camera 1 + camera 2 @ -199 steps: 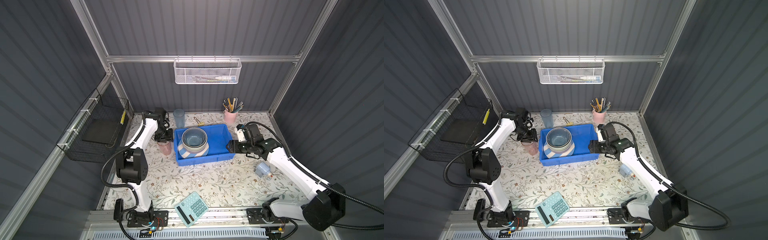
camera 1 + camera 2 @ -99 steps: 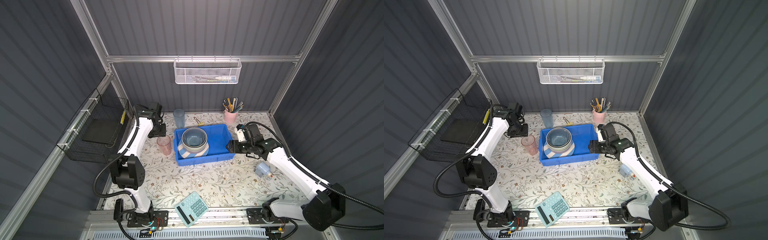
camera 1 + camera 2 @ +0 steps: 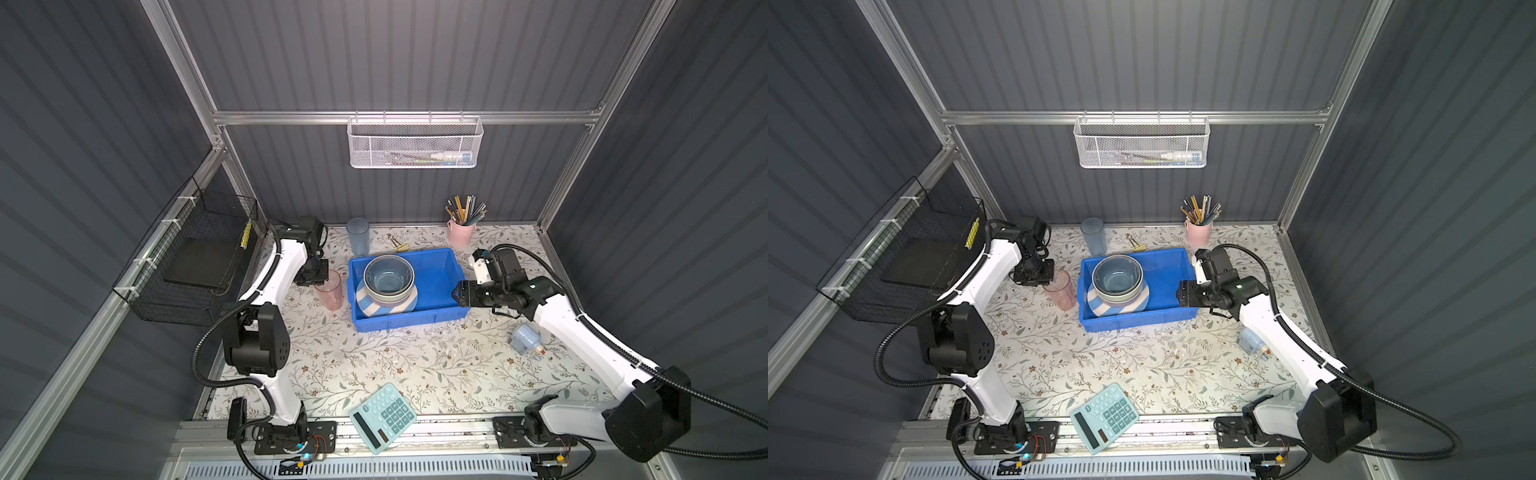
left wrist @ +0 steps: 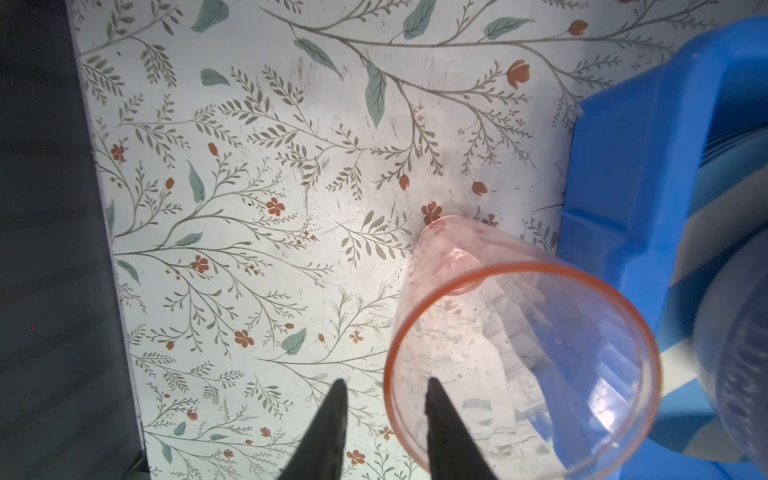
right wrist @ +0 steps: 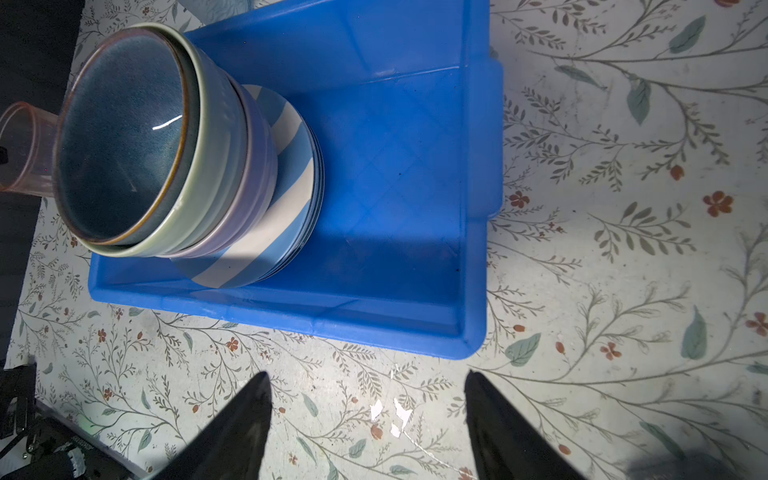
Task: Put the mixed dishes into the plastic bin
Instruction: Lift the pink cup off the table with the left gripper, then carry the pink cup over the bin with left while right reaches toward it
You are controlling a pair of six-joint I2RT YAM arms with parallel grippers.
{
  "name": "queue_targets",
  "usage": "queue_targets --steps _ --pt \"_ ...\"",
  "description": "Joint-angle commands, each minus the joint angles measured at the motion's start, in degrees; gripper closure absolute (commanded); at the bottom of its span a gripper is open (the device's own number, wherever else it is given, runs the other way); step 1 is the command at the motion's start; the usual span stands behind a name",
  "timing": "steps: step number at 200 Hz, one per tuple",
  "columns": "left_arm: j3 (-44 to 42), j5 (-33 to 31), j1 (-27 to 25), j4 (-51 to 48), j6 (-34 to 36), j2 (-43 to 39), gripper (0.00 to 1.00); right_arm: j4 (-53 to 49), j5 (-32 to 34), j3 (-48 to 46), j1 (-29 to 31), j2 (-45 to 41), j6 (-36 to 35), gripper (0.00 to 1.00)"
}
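Tipping is the hazard: left of the plastic bin (image 3: 395, 322), the left gripper (image 4: 386, 380), narrowly parted astride the thin slick rim of the pink tumbler (image 3: 330, 291), could knock it over. Empty, the right gripper (image 3: 456, 293) gapes at the bin's right wall. Glazed bowls (image 3: 388, 278) nest inside on a striped plate (image 3: 370, 307); a translucent blue tumbler (image 3: 358, 237) stands behind.

Bin (image 3: 440, 270): bright blue. In it, top down: dark-blue bowl (image 3: 388, 277), brown rim line; pale-green bowl (image 5: 208, 166); lilac-pink bowl (image 5: 259, 166); plate (image 3: 368, 306), blue-and-white stripes. Tumbler (image 4: 519, 361) just beside the left end effector (image 4: 384, 384): translucent pink, deeper pink at the rim. Worktop (image 3: 415, 361): white, grey-green sprigs, small red-brown flowers. Calculator (image 3: 382, 417): mint green, dark display. Fingers (image 4: 332, 424) black, likewise on the right end effector (image 5: 368, 378).
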Motion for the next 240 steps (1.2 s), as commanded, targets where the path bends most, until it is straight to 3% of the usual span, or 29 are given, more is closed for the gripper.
queue_targets --steps 1,138,206,240 --pt "-1.0 1.5 0.2 0.2 0.8 0.8 0.73 -1.1 -0.4 0.5 -0.2 0.1 -0.2 0.26" --pt "-0.1 1.4 0.7 -0.3 0.2 -0.5 0.92 -1.5 -0.8 0.6 -0.3 -0.9 0.1 0.26" --pt "8.0 0.5 0.5 -4.6 -1.0 -4.2 0.99 -1.2 -2.4 1.6 -0.2 -1.8 0.6 0.26" --pt "14.6 -5.6 -2.4 -7.8 -1.7 -5.6 1.00 -1.0 -2.8 3.9 1.4 -2.2 -0.3 0.26"
